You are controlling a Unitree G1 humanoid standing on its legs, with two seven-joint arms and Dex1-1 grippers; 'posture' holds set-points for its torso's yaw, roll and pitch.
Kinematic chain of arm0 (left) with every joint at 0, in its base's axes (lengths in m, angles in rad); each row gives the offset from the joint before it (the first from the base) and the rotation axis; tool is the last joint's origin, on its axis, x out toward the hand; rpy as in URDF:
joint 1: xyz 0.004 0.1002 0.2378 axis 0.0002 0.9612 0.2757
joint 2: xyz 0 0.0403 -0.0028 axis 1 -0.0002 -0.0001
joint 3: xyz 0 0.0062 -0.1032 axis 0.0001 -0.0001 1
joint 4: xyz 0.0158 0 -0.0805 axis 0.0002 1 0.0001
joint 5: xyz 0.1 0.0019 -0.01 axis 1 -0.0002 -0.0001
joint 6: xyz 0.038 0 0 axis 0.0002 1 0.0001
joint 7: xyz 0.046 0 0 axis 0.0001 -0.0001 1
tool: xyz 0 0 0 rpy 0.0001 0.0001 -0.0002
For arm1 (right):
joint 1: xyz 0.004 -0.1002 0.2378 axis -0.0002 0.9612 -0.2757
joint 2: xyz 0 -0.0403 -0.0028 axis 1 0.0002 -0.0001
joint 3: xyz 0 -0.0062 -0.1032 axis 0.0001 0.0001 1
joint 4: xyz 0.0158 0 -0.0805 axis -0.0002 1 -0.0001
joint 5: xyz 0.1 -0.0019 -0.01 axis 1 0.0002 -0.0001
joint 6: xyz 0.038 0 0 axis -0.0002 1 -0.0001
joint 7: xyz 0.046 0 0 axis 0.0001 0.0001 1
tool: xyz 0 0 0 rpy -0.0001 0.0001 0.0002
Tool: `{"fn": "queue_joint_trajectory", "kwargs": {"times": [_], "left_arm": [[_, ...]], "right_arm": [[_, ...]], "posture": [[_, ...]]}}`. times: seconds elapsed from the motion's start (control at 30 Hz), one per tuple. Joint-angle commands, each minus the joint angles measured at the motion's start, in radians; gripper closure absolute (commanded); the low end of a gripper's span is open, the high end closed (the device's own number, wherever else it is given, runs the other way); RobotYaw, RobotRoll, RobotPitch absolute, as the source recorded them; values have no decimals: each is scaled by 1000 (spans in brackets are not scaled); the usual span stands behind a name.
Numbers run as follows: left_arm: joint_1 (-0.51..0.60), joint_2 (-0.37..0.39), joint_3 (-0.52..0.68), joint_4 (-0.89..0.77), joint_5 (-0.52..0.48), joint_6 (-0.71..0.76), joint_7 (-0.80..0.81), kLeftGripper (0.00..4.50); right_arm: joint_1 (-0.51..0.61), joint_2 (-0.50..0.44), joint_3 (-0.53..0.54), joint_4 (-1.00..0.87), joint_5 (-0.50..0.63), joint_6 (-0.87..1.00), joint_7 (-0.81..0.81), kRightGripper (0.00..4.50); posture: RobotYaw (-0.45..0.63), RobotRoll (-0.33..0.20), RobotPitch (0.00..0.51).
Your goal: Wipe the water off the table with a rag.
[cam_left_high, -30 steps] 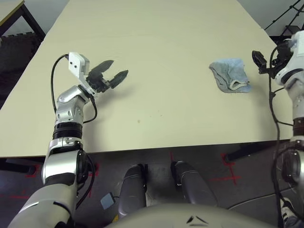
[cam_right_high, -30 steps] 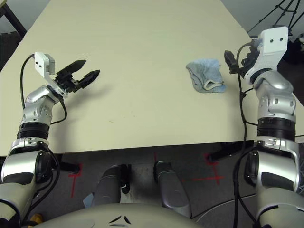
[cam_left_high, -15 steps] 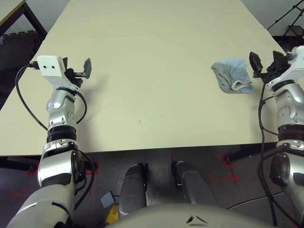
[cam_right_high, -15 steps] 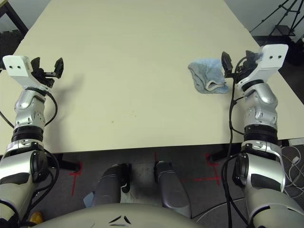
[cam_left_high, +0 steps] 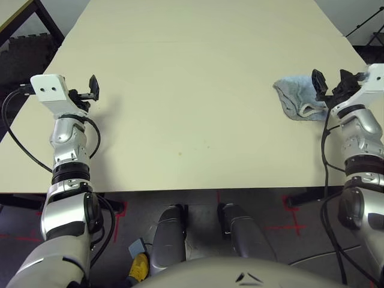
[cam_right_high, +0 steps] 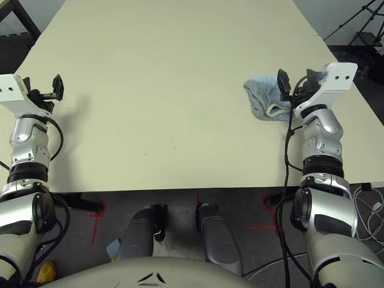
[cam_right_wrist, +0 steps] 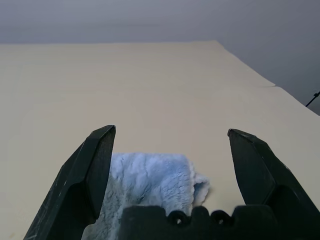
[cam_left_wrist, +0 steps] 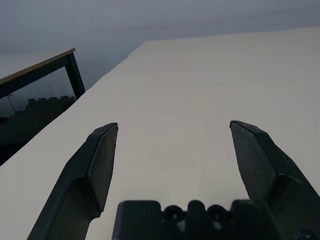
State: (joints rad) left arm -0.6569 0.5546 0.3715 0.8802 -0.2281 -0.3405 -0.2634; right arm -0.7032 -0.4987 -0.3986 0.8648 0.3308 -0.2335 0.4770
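Observation:
The light blue rag [cam_left_high: 297,99] lies crumpled at the right side of the pale table [cam_left_high: 204,72]. My right gripper [cam_left_high: 331,79] hovers at the rag's right edge, open, holding nothing. In the right wrist view the rag [cam_right_wrist: 150,180] sits low between the spread fingers [cam_right_wrist: 95,170] of the right gripper [cam_right_wrist: 171,131]. My left gripper [cam_left_high: 84,93] is raised over the table's left edge, open and empty, as the left wrist view shows for the left gripper [cam_left_wrist: 173,125]. Two tiny brown drops of water [cam_left_high: 179,154] mark the table near its front middle.
A dark-framed side table [cam_left_high: 18,18] stands beyond the far left corner, and tripod legs [cam_right_high: 360,18] stand at the far right. The table's front edge [cam_left_high: 198,191] runs just ahead of my body. Black cables hang from both wrists.
My left gripper has swung from pointing right over the table back to the left edge, pointing away. My right gripper has moved inward to the rag's right edge. The view shifted slightly.

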Motion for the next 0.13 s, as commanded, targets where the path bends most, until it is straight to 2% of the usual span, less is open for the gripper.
{"fn": "queue_joint_trajectory", "kwargs": {"times": [0.03, 0.13], "left_arm": [[-7, 5, -8, 29, 13, -13, -7, 0], [-16, 4, -11, 39, 14, -16, -14, 0]], "right_arm": [[-16, -17, -19, 16, 7, -31, -12, 26], [-20, -21, -22, 18, 6, -36, -19, 26]], "posture": [[-107, 0, 194], [-112, 0, 184]]}}
